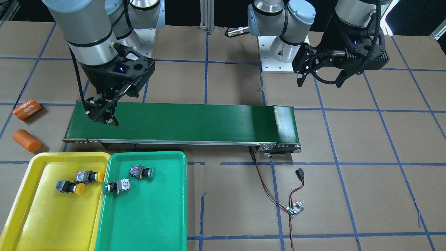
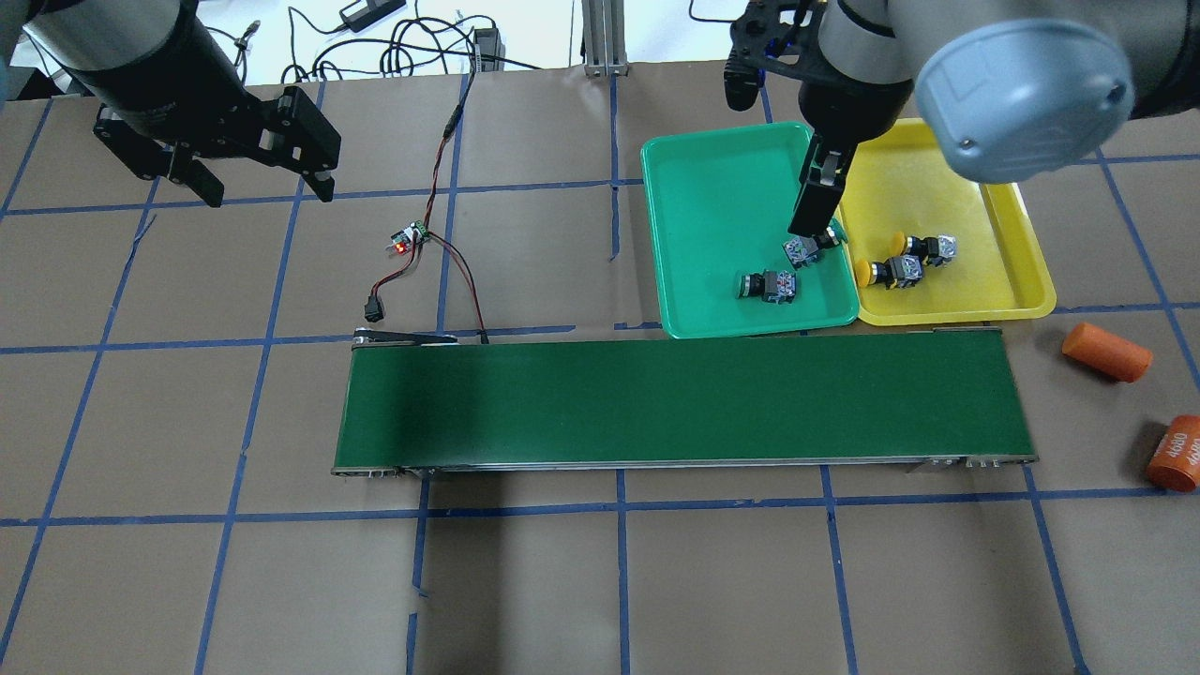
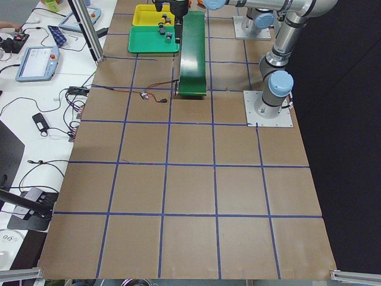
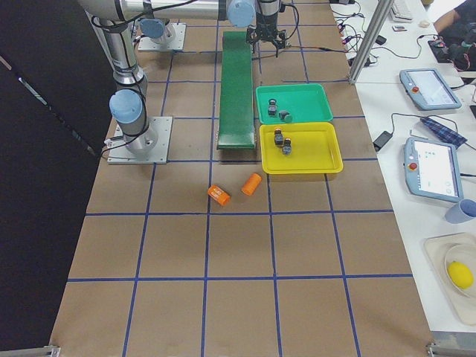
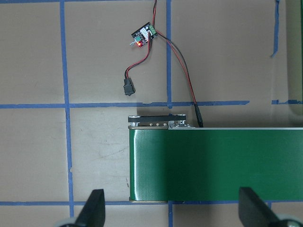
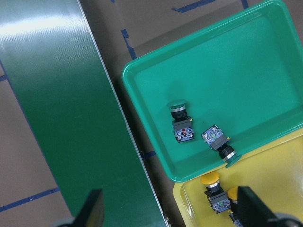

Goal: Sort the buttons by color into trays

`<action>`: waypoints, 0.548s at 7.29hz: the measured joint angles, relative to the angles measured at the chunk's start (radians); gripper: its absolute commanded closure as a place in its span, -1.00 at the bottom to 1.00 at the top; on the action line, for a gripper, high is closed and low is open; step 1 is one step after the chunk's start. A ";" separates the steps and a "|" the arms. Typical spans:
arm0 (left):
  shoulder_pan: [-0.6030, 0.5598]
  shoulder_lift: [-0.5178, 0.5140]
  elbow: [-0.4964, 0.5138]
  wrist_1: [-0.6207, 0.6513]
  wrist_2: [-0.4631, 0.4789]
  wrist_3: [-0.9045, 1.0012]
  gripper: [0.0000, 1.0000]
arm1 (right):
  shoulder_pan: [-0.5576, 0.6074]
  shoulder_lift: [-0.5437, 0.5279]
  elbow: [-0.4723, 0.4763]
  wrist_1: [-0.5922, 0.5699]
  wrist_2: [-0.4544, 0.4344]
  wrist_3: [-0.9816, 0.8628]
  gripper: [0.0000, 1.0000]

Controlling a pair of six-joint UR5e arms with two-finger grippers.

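Both yellow buttons lie on their sides in the yellow tray. Both green buttons lie in the green tray, one against the wall nearest the yellow tray. Colours match, so sorting is judged complete. The trays touch, just beside the conveyor belt, toward its end by the orange cylinders. The right gripper hangs above that end and the left gripper near the opposite end. Both have jaws spread and empty, consistent with nothing left to grip.
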 measured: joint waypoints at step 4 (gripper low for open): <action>0.000 0.000 0.000 0.000 0.000 0.000 -1.00 | -0.001 -0.008 -0.059 0.162 0.009 0.082 -1.00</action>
